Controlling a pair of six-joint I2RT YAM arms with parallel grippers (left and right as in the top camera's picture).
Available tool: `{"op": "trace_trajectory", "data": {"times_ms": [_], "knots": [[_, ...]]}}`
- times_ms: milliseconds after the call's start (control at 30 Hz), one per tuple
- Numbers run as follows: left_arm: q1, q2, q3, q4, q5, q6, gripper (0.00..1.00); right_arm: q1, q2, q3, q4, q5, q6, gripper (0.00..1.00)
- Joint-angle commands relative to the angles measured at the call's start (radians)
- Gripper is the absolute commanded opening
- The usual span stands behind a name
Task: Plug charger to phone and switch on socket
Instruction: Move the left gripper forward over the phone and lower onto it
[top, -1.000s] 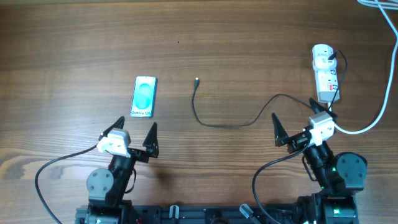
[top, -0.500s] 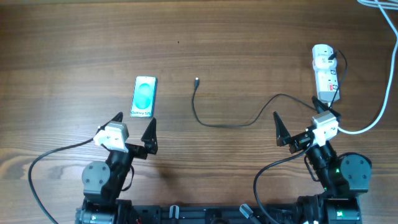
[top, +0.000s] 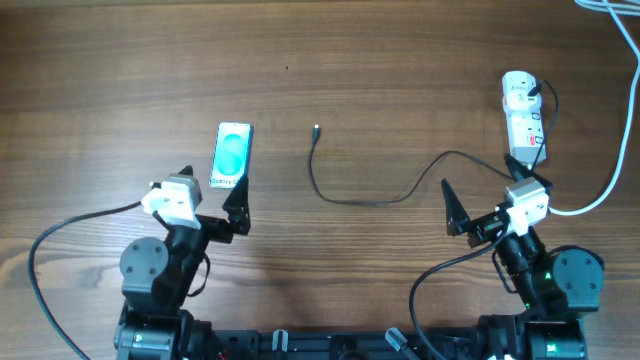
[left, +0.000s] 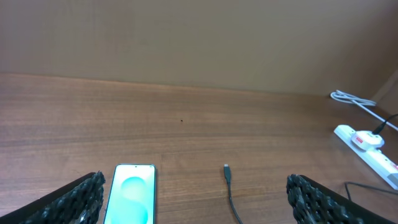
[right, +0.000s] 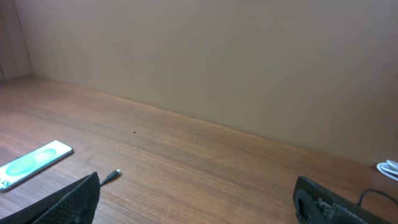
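Note:
The phone (top: 230, 154) lies flat on the wooden table with its teal screen up; it also shows in the left wrist view (left: 128, 199) and the right wrist view (right: 34, 163). The charger cable (top: 350, 197) runs from the socket (top: 522, 117) to its free plug tip (top: 316, 130), which also shows in the left wrist view (left: 226, 169) and the right wrist view (right: 113, 175). My left gripper (top: 212, 190) is open and empty, just short of the phone's near end. My right gripper (top: 490, 197) is open and empty, near the socket's near end.
A thick white cable (top: 612, 180) curves along the table's right side from the socket to the far right corner. The socket also shows at the right edge of the left wrist view (left: 367, 148). A plain wall stands behind the table.
My left gripper has moved forward and left toward the phone. My right gripper has risen slightly. Phone, cable and socket have not moved.

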Motion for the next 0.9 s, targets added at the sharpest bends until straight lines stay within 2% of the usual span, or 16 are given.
{"op": "trace_trajectory", "data": {"times_ms": [0,300,567,867], "knots": [[0.006,0.015,0.045,-0.011,-0.002,0.003,1.00,0.003,0.005,0.032,-0.008,-0.017,-0.005,1.00],[0.006,0.019,0.089,-0.061,-0.002,-0.004,1.00,0.003,0.022,0.071,-0.037,-0.017,-0.002,1.00],[0.006,0.035,0.127,-0.087,0.013,-0.026,1.00,0.003,0.106,0.211,-0.153,-0.017,-0.002,1.00],[0.006,0.187,0.278,-0.191,0.050,-0.026,1.00,0.003,0.169,0.338,-0.272,-0.016,-0.002,1.00]]}}
